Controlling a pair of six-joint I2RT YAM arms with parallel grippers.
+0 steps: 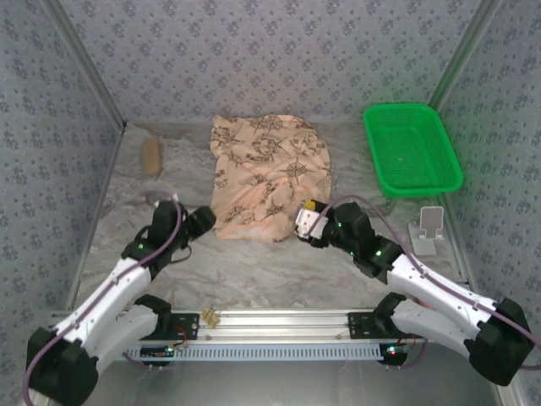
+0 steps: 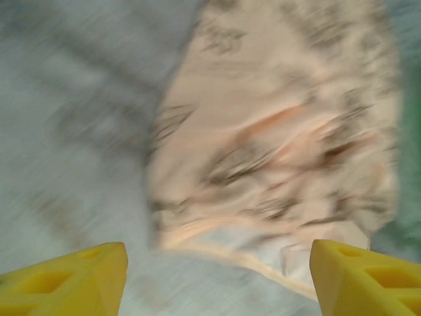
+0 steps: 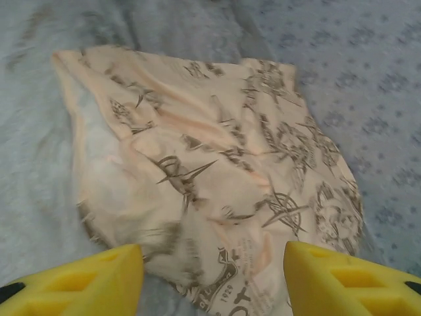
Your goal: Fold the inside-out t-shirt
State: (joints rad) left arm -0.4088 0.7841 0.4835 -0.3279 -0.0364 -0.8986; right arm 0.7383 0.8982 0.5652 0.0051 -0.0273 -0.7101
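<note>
From above, the inside-out t-shirt (image 1: 269, 176) lies as a rumpled, roughly rectangular bundle in the middle of the table (image 1: 279, 275). Its long axis runs from the back wall towards me, leaning slightly to the left at the near end. My left gripper (image 1: 203, 222) sits just off its near left corner and my right gripper (image 1: 306, 222) just off its near right corner.

My right wrist camera gives what the overhead cannot. It shows crisp dark compass prints, some lettering at the near hem, and a paler fold along the left edge. My yellow fingers (image 3: 85, 283) there are spread wide, with the hem lying loose between them. My left wrist view is smeared by blur. The cloth is ahead, a pale patch shows at its near edge, and those fingers (image 2: 66, 283) are likewise spread apart, pinching nothing.

The overhead also takes in a green plastic basket (image 1: 412, 148) at the far right, well apart from the shirt. A white stand (image 1: 429, 228) is near it, and a tan oblong object (image 1: 151, 156) lies at the far left.
</note>
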